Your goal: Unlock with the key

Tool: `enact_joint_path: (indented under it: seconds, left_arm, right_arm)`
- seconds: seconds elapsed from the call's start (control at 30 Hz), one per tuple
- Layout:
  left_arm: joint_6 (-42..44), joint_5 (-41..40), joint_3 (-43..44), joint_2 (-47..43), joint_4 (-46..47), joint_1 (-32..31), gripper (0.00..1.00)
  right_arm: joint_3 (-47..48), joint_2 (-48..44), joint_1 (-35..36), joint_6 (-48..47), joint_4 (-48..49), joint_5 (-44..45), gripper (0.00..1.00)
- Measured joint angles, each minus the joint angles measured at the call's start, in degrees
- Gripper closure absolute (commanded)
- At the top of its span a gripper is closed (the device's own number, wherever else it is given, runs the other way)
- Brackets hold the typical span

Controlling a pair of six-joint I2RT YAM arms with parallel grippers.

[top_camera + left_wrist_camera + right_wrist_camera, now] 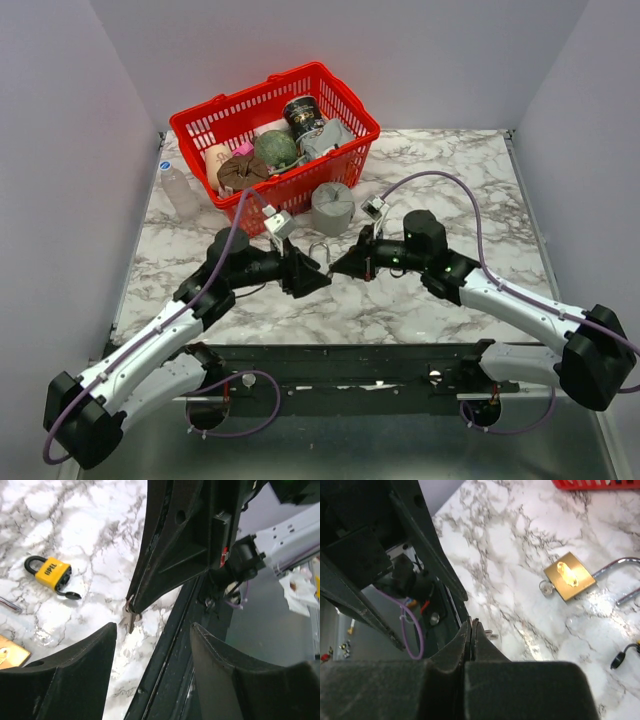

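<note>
My right gripper (471, 622) is shut on a small silver key (131, 619). In the left wrist view the key's blade sticks out below the right fingertips (145, 587). A bit of the key (491, 634) shows beside them in the right wrist view. My left gripper (152, 627) is open and empty, facing the right gripper (338, 267) tip to tip above the table's middle (318, 278). A brass padlock (569, 575) with a silver shackle (620, 566) lies on the marble beyond. A yellow padlock (50, 572) with a black-headed key in it lies farther off.
A red basket (345, 150) full of items stands at the back. A grey cylinder (332, 207) sits in front of it and a clear bottle (180, 190) to its left. The black rail (350, 360) of the arm bases runs along the near edge.
</note>
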Motion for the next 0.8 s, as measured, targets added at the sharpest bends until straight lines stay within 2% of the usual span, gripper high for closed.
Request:
enact_joint_path:
  seconds: [0.13, 0.27, 0.4, 0.57, 0.8]
  left_arm:
    - [-7.8, -4.0, -6.1, -4.9, 8.1, 0.0, 0.34]
    - [-14.5, -6.0, -10.2, -5.2, 14.4, 0.0, 0.35]
    - [-18.3, -6.8, -11.6, -5.3, 18.1, 0.0, 0.43]
    - [-21.2, -7.6, -12.7, -6.9, 21.7, 0.0, 0.44]
    - [-22.3, -9.0, -13.0, -9.4, 23.4, 0.0, 0.54]
  right_arm:
    - [-1.6, 0.0, 0.0, 4.7, 7.3, 0.2, 0.99]
    - [-2.1, 0.0, 0.0, 8.2, 14.1, -0.5, 0.99]
    - [-3.2, 0.0, 0.0, 10.1, 19.1, -1.6, 0.99]
    - [-4.2, 0.0, 0.0, 11.1, 21.2, -2.0, 0.99]
    - [-4.3, 0.0, 0.0, 11.7, 21.7, -2.2, 0.99]
